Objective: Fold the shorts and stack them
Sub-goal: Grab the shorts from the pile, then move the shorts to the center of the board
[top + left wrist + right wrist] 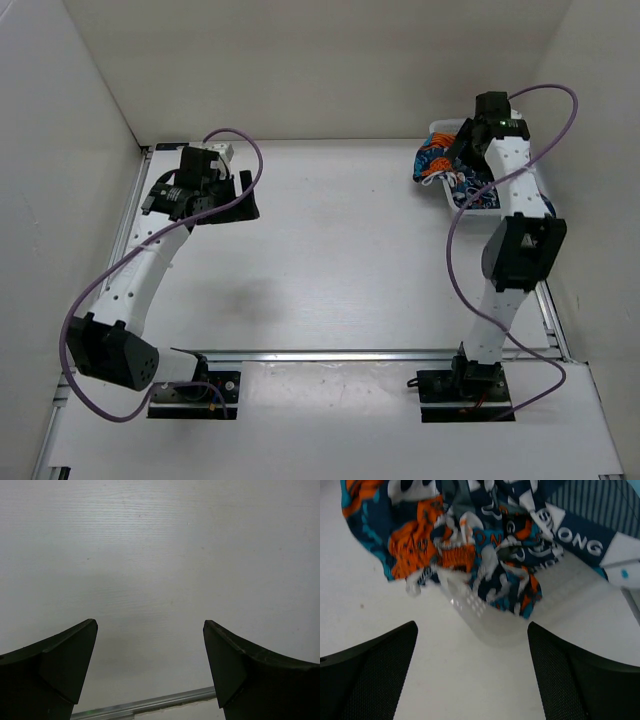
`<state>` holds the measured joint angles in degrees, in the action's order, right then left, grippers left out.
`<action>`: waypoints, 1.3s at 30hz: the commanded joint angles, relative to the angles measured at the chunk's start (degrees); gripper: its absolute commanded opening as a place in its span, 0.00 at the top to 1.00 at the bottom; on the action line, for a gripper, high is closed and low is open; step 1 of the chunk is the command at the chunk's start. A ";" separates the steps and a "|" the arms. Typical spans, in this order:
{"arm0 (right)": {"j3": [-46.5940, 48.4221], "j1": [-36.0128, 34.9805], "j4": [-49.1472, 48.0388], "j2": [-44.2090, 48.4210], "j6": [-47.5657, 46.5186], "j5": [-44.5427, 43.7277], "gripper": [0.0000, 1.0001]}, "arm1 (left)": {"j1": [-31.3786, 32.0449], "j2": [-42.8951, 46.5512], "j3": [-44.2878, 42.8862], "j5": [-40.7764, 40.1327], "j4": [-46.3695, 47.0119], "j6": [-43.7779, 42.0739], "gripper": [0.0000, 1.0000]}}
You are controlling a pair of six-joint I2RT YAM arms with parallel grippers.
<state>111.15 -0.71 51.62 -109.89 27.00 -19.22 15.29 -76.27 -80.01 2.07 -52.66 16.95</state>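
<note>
**While the shorts (440, 165) lie heaped in the basket (441, 127), both grippers gape**

From above I see the basket at the table's (340, 250) far right, right gripper (458, 150) over it, left gripper (243, 197) far left. Left wrist: jaws spread above the table. Right wrist: jaws spread, empty, shorts draping over the basket rim.

A white mesh basket (476, 606) sits at the far right corner of the white table (340, 250), beside the wall.

The right arm (512, 175) hides much of the basket (442, 128); the shorts (470, 545) run past the wrist view's top edge.
</note>
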 commanded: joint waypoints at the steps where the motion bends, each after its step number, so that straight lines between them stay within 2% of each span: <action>1: 9.50 4.30 0.76 -7.95 0.50 8.65 0.07 | 0.09 -0.55 -1.29 -0.31 0.19 -0.60 0.01; 7: 27.32 8.44 1.29 -25.80 1.56 14.64 0.10 | 0.09 -3.00 -2.60 0.22 0.19 -1.21 0.01; 11: 30.79 9.58 -2.21 -34.33 3.13 17.37 0.18 | 0.09 -4.94 -3.66 0.75 -0.33 -1.74 0.01; 14: 30.09 10.11 -6.08 -35.84 4.89 21.59 0.44 | 0.09 -6.16 -4.19 0.75 -0.33 -1.74 0.01; 15: 29.56 10.11 -6.09 -35.84 4.90 21.60 0.67 | 0.09 -6.17 -4.19 0.75 -0.86 -1.74 0.01; 18: 26.58 10.11 -9.59 -32.07 6.04 20.90 0.98 | 0.09 -7.93 -5.42 1.36 -0.86 -1.74 0.01; 23: 24.46 10.11 -11.01 -20.91 6.04 17.03 1.00 | 1.14 -10.48 -6.74 1.36 -0.86 -0.35 0.01; 30: 25.77 7.04 -11.01 -3.35 4.37 24.91 1.00 | 2.29 -12.59 -9.72 0.49 -0.86 1.33 0.01; 34: 29.55 0.81 -11.01 3.79 2.62 29.41 1.00 | 2.29 -13.11 -13.59 -7.66 -5.68 3.17 0.01; 37: 30.09 -5.78 -11.01 8.80 0.95 29.42 1.00 | 1.76 -13.11 -17.02 -12.24 -10.33 4.85 0.01; 39: 29.56 -10.68 -10.31 11.78 -0.19 30.11 1.00 | -0.68 -11.89 -18.86 -12.26 -12.02 5.64 0.01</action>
<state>139.87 -6.39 41.34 -101.12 29.67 6.74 16.80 -90.54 -95.26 -5.39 -60.01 20.53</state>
